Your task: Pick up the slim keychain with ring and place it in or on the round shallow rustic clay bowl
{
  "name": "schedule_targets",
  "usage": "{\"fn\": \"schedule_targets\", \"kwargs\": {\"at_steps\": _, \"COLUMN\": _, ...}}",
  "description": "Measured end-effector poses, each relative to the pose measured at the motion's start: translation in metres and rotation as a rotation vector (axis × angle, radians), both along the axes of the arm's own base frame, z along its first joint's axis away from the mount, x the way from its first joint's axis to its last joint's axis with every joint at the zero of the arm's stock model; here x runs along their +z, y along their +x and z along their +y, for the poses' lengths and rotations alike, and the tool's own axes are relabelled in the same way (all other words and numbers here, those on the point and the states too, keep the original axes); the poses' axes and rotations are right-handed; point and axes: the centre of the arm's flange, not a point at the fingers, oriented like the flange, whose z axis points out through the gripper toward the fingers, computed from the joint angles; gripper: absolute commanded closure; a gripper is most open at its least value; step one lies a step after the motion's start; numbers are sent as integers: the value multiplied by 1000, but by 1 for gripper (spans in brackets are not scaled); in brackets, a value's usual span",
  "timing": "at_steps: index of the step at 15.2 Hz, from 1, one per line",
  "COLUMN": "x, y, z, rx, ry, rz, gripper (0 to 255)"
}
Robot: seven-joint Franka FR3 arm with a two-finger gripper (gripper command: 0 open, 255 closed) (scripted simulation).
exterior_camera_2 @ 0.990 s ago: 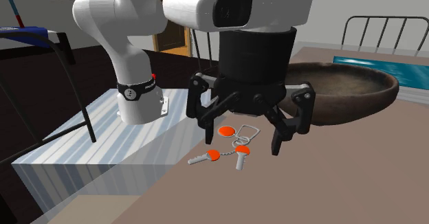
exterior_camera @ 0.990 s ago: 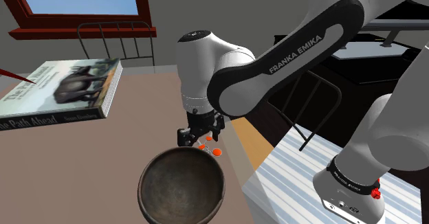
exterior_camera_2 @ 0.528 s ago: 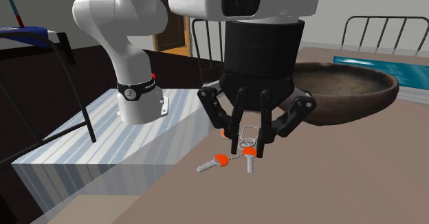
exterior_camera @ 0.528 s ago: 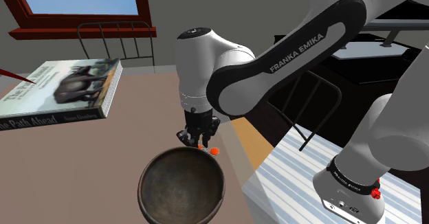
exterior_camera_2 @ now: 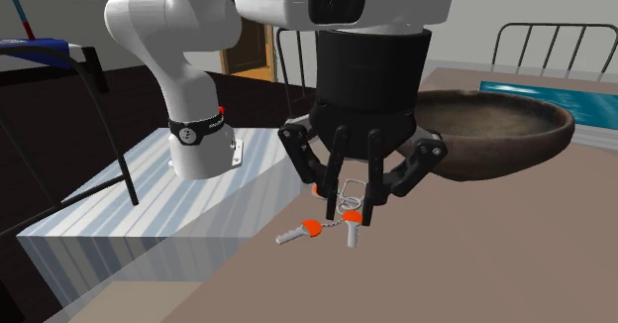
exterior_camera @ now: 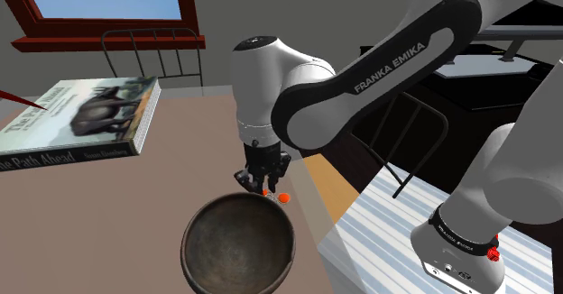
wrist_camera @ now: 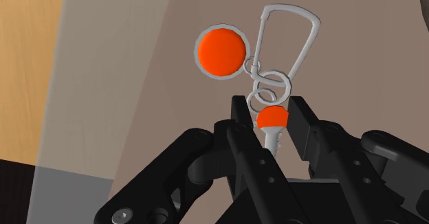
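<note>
While a hardcover book (exterior_camera: 81, 116) lies at the shoulder view's left on the brown surface (exterior_camera: 108, 211), the dark clay bowl (exterior_camera: 237, 244) sits mid-frame. Just beyond its far rim, the black jaws are pinching an orange-capped key of the keychain (wrist_camera: 221, 52). The striped stand (exterior_camera: 388, 220) is at lower right.

Shoulder cam is sitting high beside the stand (exterior_camera: 388, 238), a bit behind it, looking down and left across the table (exterior_camera: 108, 211), with the bowl (exterior_camera: 236, 243) close at the view's bottom. Second cam is crouching low over the table, facing back at the stand, right up near the gripper (exterior_camera_2: 349, 210). Wrist cam is peering down along the fingers (wrist_camera: 303, 125), super close. All three are catching the keychain (wrist_camera: 221, 52) by the table's edge, and both outside cams are sharing the bowl too.
</note>
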Motion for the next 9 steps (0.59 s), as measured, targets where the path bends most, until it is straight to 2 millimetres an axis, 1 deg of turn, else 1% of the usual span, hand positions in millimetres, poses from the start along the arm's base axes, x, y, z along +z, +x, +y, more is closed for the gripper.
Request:
{"fn": "schedule_targets", "kwargs": {"at_steps": 3, "x": 9, "y": -1, "z": 0, "rx": -1, "ry": -4, "rz": 6, "gripper": 255}}
{"fn": "schedule_targets", "kwargs": {"at_steps": 9, "x": 41, "y": -1, "z": -1, "rx": -1, "ry": -4, "rz": 7, "gripper": 255}}
